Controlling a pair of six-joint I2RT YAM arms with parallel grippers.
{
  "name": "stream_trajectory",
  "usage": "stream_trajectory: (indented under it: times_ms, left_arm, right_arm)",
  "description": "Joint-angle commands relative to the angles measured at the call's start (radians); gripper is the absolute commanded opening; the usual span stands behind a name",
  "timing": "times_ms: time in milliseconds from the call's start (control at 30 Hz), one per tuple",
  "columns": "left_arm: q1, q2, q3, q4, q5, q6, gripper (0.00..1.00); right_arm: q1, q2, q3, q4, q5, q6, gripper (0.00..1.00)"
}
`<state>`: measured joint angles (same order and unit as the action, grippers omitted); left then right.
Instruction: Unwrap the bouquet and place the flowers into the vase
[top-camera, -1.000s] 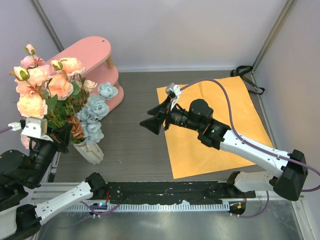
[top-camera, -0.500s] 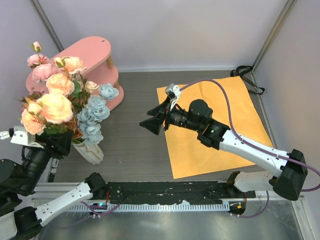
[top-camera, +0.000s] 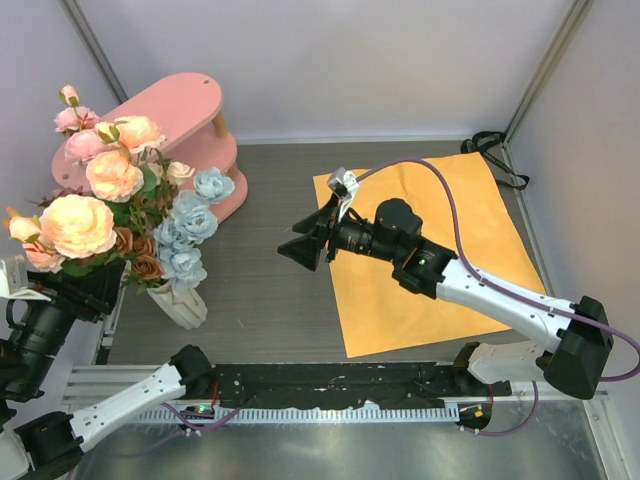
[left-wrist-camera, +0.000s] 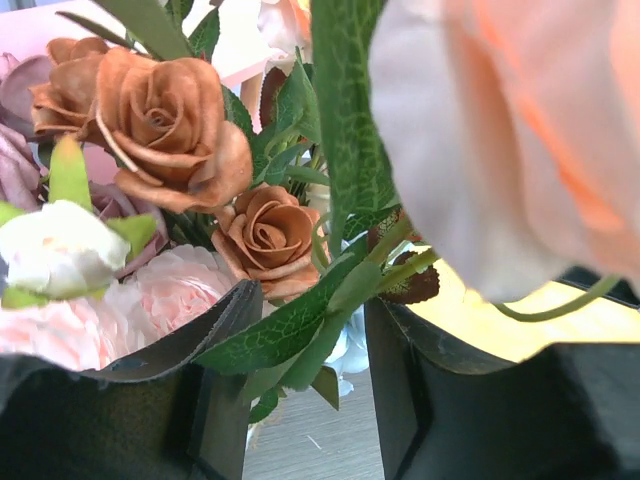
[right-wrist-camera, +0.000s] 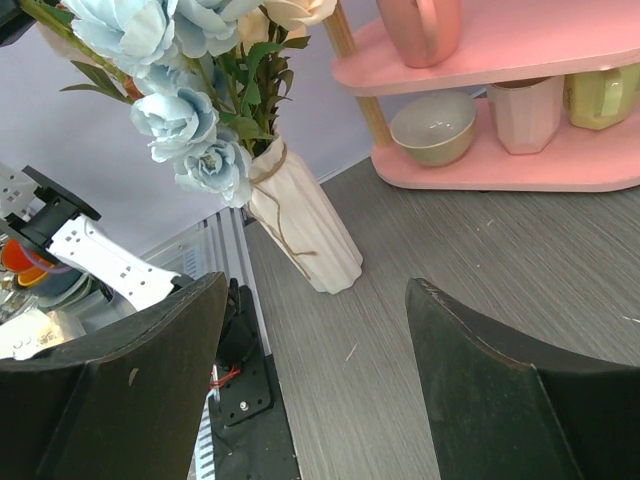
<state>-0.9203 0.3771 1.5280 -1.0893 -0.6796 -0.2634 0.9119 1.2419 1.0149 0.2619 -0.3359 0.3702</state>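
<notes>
Left end effector (left-wrist-camera: 310, 300) is closing again; jaws still apart, one leafy stem loose between them; flowers (top-camera: 110, 175) have sagged leftward yet stand in the vase (top-camera: 185, 303), counter (top-camera: 270, 300) left side; right end effector (right-wrist-camera: 315, 283) spread, idle; placement looks unfinished.

White links (top-camera: 500, 300), black joints (top-camera: 575, 360), purple cable (top-camera: 452, 200) (thin, looping); broad black wedge fingers (right-wrist-camera: 120, 390)

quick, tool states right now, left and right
left tool: closing, a leaf in the gap, not gripped
right tool: open, empty
</notes>
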Motion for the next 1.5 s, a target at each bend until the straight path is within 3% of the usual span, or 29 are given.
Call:
stream_trajectory:
  times_ms: [0,33,167,267,567,700,933,1033,1100,1133,1300,1467]
  left_arm:
    - [0.005,0.02,-0.015,0.035,0.017,-0.01,0.48]
    - [0.005,0.025,-0.02,0.038,0.029,-0.007,0.47]
    - [0.005,0.046,-0.031,0.028,0.026,-0.005,0.25]
    - [0.005,0.057,-0.048,-0.003,0.005,-0.005,0.17]
    - [0.005,0.014,-0.141,-0.029,-0.024,-0.031,0.11]
    - [0.005,0.013,-0.129,-0.047,-0.028,-0.042,0.12]
    - [0.005,0.016,-0.048,-0.043,0.023,-0.073,0.41]
    - [0.005,0.019,-0.023,-0.029,0.052,-0.079,0.46]
    - [0.005,0.023,-0.02,-0.027,0.058,-0.08,0.41]
    - [0.005,0.023,-0.022,-0.03,0.057,-0.08,0.33]
    - [0.005,0.032,-0.057,-0.052,0.052,-0.079,0.13]
    - [0.005,0.025,-0.078,-0.08,0.054,-0.092,0.06]
  right_arm:
    - [-0.004,0.002,-0.001,0.05,-0.012,0.012,0.78]
    - [-0.004,0.002,-0.001,0.051,-0.012,0.012,0.78]
    - [-0.004,-0.002,-0.007,0.051,-0.012,0.015,0.78]
    - [-0.004,-0.002,-0.009,0.051,-0.014,0.018,0.78]
    - [-0.004,-0.002,-0.021,0.056,-0.014,0.021,0.78]
    - [-0.004,0.005,-0.021,0.06,-0.015,0.026,0.78]
    - [-0.004,0.011,-0.019,0.065,-0.015,0.03,0.78]
    - [-0.004,0.013,-0.021,0.065,-0.015,0.032,0.78]
    - [-0.005,0.014,-0.022,0.065,-0.017,0.036,0.78]
    - [-0.004,0.014,-0.021,0.066,-0.017,0.038,0.78]
    - [-0.004,0.01,-0.025,0.068,-0.015,0.041,0.78]
    - [-0.005,0.005,-0.029,0.066,-0.017,0.042,0.78]
